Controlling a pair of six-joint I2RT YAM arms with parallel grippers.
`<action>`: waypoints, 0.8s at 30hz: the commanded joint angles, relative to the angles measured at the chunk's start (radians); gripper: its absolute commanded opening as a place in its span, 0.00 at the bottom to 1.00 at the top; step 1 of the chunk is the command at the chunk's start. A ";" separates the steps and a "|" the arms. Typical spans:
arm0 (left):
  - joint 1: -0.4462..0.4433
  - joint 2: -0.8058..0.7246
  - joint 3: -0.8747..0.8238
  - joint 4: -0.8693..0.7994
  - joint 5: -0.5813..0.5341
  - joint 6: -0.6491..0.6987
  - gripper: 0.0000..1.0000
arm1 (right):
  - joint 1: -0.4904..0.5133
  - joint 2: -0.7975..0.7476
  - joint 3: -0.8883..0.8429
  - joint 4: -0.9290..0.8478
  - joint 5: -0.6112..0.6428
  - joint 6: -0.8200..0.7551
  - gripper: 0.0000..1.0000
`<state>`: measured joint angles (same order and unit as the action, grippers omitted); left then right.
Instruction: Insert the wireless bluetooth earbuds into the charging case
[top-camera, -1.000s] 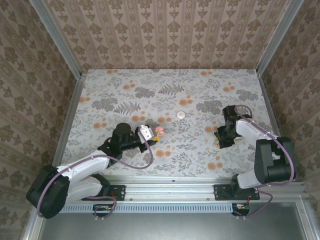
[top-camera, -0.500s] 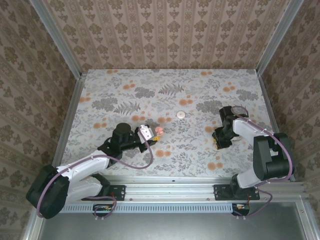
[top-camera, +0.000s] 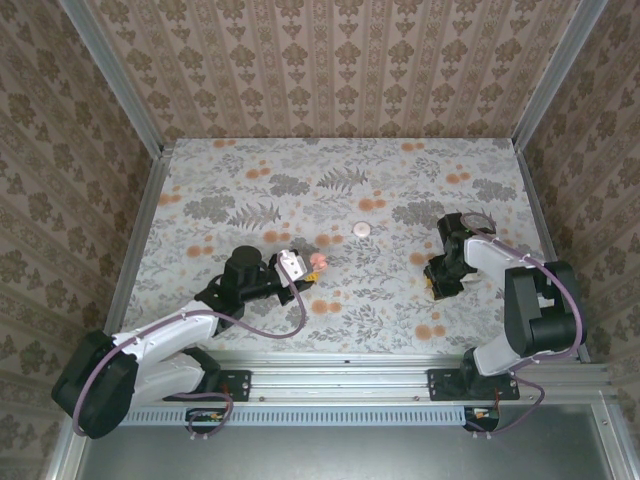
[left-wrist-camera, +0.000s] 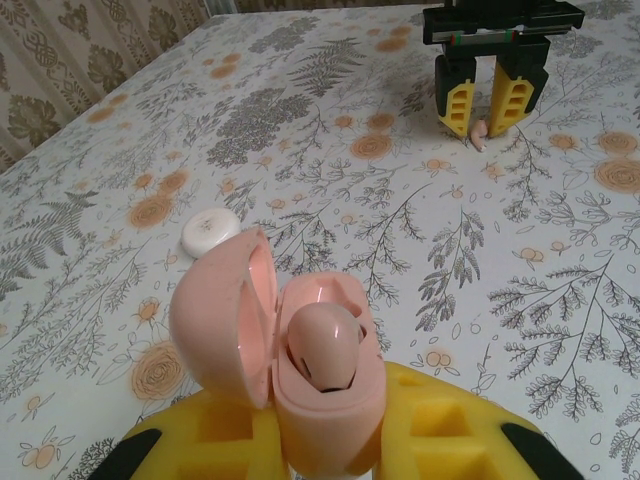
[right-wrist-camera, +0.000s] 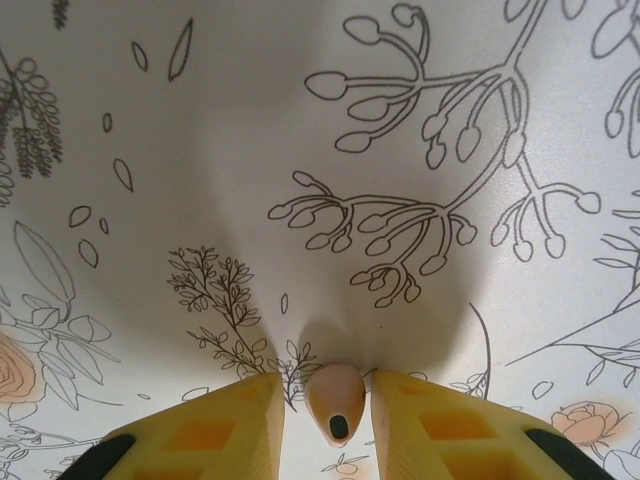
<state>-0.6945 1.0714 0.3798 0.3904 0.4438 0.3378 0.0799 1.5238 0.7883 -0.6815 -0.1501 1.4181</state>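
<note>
The left claw (top-camera: 303, 266) is clenched on the charging case (top-camera: 318, 262), whose lid stands swung open to the claw's left. The right claw (top-camera: 437, 283) points down at the flowered table (top-camera: 400, 170). The loose earbud (right-wrist-camera: 335, 400) lies between its yellow fingers (right-wrist-camera: 440, 420) — one finger looks to touch it and the other shows a sliver of gap, so I cannot tell whether the bud is pinched or merely bracketed.

A bare stretch of table runs between the two claws. Beyond both, the far half of the table lies open up to the wallpapered back wall (top-camera: 330, 60). The metal side rail (top-camera: 532, 200) runs near the right claw's outer side, while the left claw sits well in from its own edge. A small white disc (top-camera: 362, 228) lies beyond and between the claws, apart from both.

In the top view the case is just a pink speck. The left wrist view looks into it and shows a seated earbud (left-wrist-camera: 325, 345) filling one well. That view also shows the right claw head-on, ahead and well apart, with the loose earbud at its fingertips, and the disc just beyond the lid on the claw's left. The right wrist view adds a dark spot on the loose earbud's near end — and the bud resting on the cloth.
</note>
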 joint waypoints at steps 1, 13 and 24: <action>-0.006 -0.021 0.014 0.000 -0.004 0.017 0.00 | 0.004 0.023 -0.020 -0.005 -0.008 0.018 0.30; -0.005 -0.022 0.018 -0.011 -0.008 0.021 0.00 | 0.004 0.012 -0.039 0.008 0.016 0.021 0.19; -0.011 0.006 0.041 -0.029 0.013 0.000 0.00 | 0.062 -0.125 -0.068 0.045 0.073 -0.067 0.19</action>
<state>-0.6945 1.0721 0.3820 0.3820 0.4408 0.3378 0.1162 1.4441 0.7456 -0.6487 -0.1169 1.3804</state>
